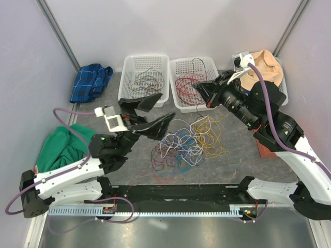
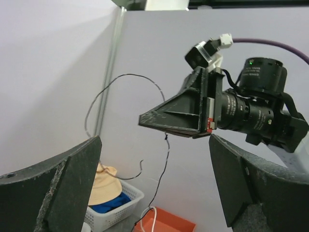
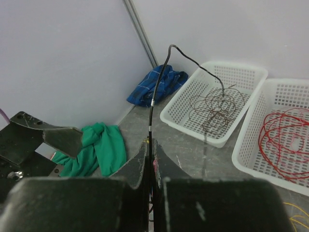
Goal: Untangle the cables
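A tangle of cables [image 1: 185,142] in blue, white, yellow, purple and red lies on the grey table between the arms. My right gripper [image 1: 198,88] hangs over the middle basket, shut on a thin dark cable [image 3: 153,96]. That cable rises from the closed fingertips, arcs over and drops toward the left basket. In the left wrist view the dark cable [image 2: 111,82] loops above the right gripper [image 2: 145,120] and also hangs below it. My left gripper [image 1: 150,112] stands wide open just left of the pile, with nothing between its fingers [image 2: 58,188].
The left white basket [image 1: 129,88] holds dark brown cables [image 1: 146,81]. The middle basket [image 1: 178,101] holds red cables [image 1: 187,84]. A third basket [image 1: 282,77] with a tan hat is at the back right. A blue cloth [image 1: 91,80], a green cloth [image 1: 62,147] and an orange tray [image 1: 266,150] lie around.
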You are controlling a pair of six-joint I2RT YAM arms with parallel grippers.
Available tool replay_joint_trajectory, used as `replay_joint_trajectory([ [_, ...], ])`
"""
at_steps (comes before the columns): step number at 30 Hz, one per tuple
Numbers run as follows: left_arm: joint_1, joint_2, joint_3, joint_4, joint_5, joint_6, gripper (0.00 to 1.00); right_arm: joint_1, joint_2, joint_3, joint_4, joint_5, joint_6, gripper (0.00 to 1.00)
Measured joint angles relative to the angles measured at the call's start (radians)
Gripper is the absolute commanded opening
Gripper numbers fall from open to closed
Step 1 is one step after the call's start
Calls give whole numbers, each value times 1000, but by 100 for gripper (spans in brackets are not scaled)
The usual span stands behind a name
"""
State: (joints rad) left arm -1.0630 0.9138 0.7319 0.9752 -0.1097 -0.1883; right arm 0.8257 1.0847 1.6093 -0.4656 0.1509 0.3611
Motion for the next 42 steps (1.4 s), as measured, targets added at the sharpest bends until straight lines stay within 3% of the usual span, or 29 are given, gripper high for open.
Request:
replay_joint_trajectory([
  [8, 0, 224, 58, -63, 192, 14, 100, 0, 10, -3, 1, -35, 22, 0],
  [21, -1, 283, 75, -61, 182, 55, 98, 0, 6, -9, 2, -68, 36, 0],
  [24, -1, 325, 110, -61, 173, 63, 81, 0, 3, -19, 3, -76, 38, 0],
  [25, 0, 338, 122, -61, 171, 65, 60, 0, 3, -23, 4, -77, 39, 0],
  [26, 1, 351, 133, -61, 169, 69, 48, 0, 1, -26, 6, -80, 40, 0],
  [27, 2, 360, 142, -62, 167, 71, 19, 0, 0, -32, 9, -84, 40, 0],
  [28, 4, 367, 150, -61, 166, 76, 2, 0, -2, -36, 9, -85, 41, 0],
  [32, 8, 372, 157, -63, 158, 87, 2, 0, -17, -64, 12, -85, 43, 0],
  [33, 8, 372, 157, -65, 152, 87, 2, 0, -23, -72, 15, -83, 43, 3],
  [34, 8, 369, 157, -71, 143, 87, 2, 0, -31, -80, 16, -81, 43, 36],
  [36, 8, 352, 157, -109, 121, 86, 2, 0, -49, -98, 21, -72, 45, 61],
  [37, 8, 338, 158, -134, 107, 84, 2, 0, -59, -109, 27, -67, 46, 80],
  [39, 15, 300, 189, -252, 75, 70, 2, 0, -88, -143, 39, -51, 47, 94],
  [42, 42, 273, 322, -453, 33, 25, 2, 0, -143, -201, 48, -11, 39, 98],
])
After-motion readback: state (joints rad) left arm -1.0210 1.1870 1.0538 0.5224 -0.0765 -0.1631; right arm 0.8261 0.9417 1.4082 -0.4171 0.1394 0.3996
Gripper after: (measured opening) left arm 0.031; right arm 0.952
